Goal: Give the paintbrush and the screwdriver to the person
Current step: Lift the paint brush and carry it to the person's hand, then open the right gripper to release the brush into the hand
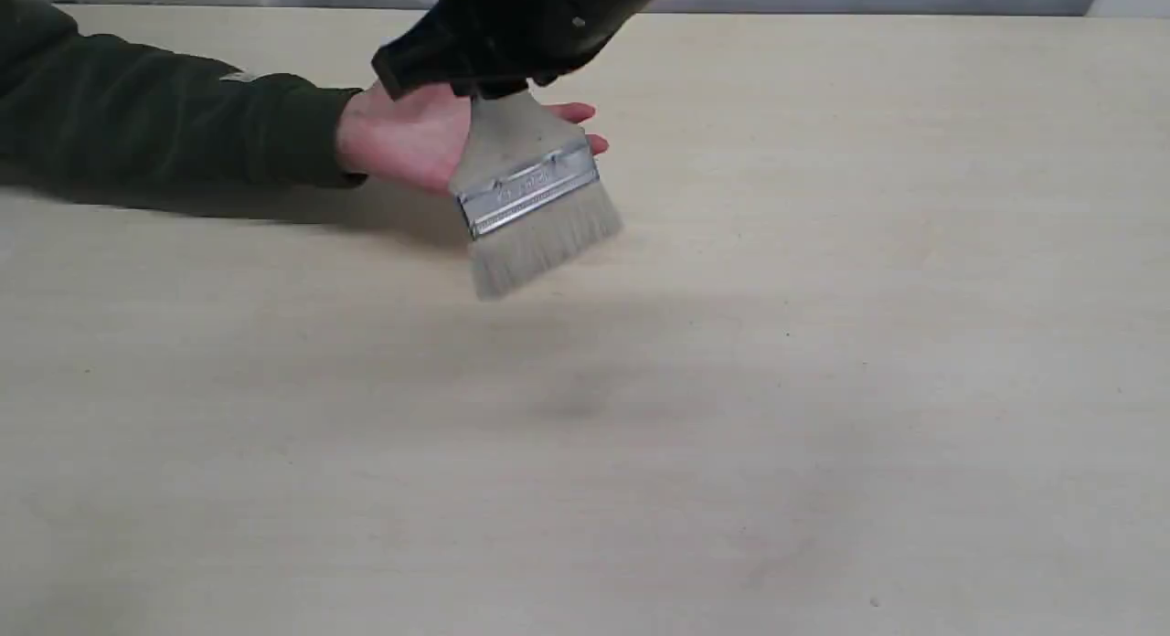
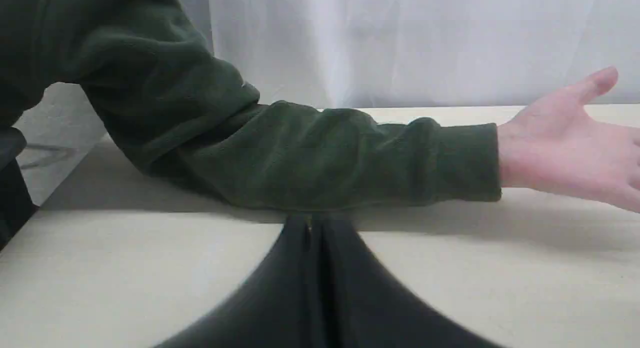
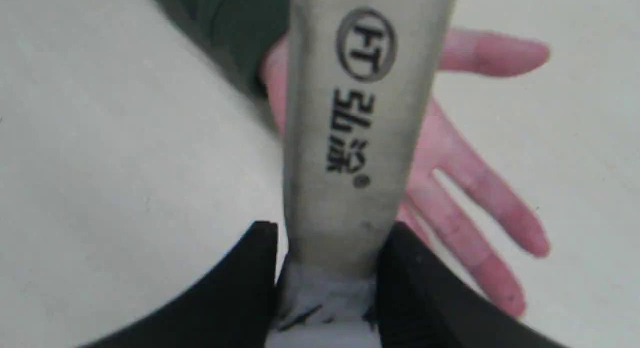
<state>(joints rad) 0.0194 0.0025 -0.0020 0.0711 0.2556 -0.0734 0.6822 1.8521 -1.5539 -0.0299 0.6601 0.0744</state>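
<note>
The paintbrush (image 1: pixel 526 193) hangs tilted in the air, whitish bristles pointing down toward the table and pale handle (image 3: pixel 355 138) clamped in my right gripper (image 1: pixel 498 92), which is shut on it. Right behind and beneath it lies the person's open hand (image 1: pixel 411 138), palm up, fingers spread (image 3: pixel 465 208); whether brush and palm touch is unclear. My left gripper (image 2: pixel 312 228) is shut, its black fingers pressed together close to the dark green sleeve (image 2: pixel 300 153). It does not show in the exterior view. The screwdriver is out of view.
The pale wooden table (image 1: pixel 731 389) stretches wide in front of the brush. The person's forearm (image 1: pixel 137 106) rests along the table's far left. A white curtain (image 2: pixel 425 43) hangs behind the table.
</note>
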